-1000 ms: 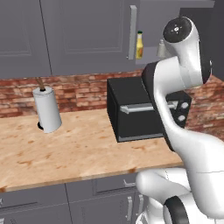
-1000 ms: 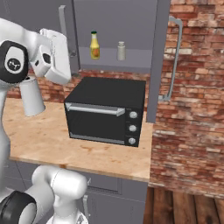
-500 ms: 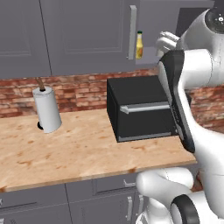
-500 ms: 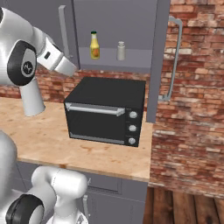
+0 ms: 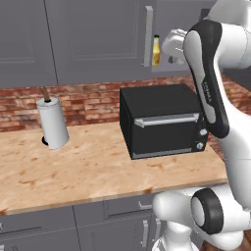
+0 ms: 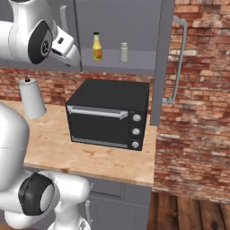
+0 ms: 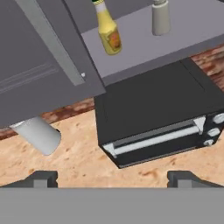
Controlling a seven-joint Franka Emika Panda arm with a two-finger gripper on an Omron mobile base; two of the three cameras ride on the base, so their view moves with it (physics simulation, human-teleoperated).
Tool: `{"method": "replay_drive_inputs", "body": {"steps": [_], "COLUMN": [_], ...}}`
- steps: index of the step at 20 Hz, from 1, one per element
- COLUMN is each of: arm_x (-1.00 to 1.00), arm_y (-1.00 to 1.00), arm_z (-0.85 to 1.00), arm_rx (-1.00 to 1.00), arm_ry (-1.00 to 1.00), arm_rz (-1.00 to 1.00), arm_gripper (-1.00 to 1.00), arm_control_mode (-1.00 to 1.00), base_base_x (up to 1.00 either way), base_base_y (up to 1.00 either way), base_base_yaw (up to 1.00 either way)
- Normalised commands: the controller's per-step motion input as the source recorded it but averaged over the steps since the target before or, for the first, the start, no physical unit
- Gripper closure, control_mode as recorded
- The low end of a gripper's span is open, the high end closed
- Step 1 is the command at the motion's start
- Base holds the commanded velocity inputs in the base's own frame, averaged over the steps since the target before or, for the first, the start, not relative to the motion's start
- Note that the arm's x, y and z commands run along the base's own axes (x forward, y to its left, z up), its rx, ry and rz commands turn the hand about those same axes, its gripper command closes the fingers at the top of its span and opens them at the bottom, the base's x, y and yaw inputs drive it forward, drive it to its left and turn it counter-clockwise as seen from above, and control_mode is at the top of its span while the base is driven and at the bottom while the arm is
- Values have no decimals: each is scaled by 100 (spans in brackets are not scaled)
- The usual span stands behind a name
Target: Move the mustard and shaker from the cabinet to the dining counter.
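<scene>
The hand hangs released, empty; the mustard at 12 o'clock looks light, slick plastic, best grasped mid-body.

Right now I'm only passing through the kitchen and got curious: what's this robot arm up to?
The arm is raised toward the open cabinet above the black toaster oven. Its gripper is open and holds nothing. The mustard and the shaker both stand upright on the cabinet shelf, apart from each other, untouched. A paper towel roll stands on the wood counter to the oven's left.
</scene>
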Motion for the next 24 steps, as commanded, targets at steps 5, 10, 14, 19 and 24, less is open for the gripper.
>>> {"method": "replay_drive_inputs", "body": {"steps": [5,10,14,19,24], "arm_x": [42,47,57,63,49], "arm_y": [16,2,7,14,17], "arm_z": [-13,-20,-21,3,7], "arm_rx": [-4,-17,-10,8,11], "arm_ry": [-11,-31,-29,-1,5], "arm_rz": [17,5,0,0,0], "arm_gripper": [-100,-100,-100,-100,-100], "arm_control_mode": [-100,-100,-100,-100,-100], "base_base_x": [0,0,0,0,0], "base_base_y": [0,0,0,0,0], "base_base_yaw": [0,0,0,0,0]}}
